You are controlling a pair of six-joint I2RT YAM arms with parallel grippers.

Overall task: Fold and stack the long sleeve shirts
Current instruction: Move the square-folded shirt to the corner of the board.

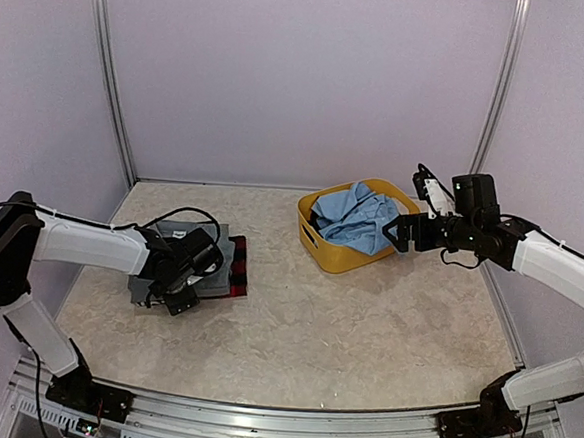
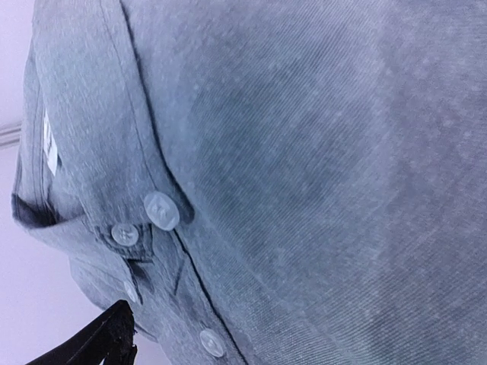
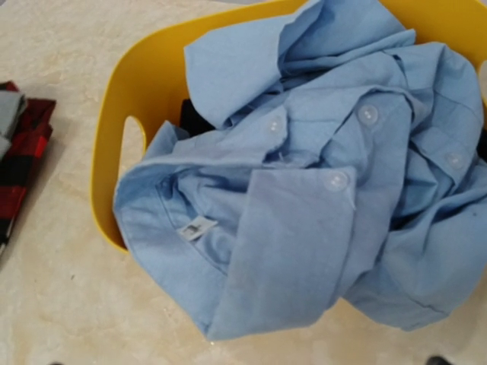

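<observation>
Blue shirt crumpled in basket (yellow); L fingers at grey shirt

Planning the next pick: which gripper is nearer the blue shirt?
Right. The right gripper sits open at the rim of the basket, beside the blue shirt; the left gripper is far off, over the grey shirt.
</observation>
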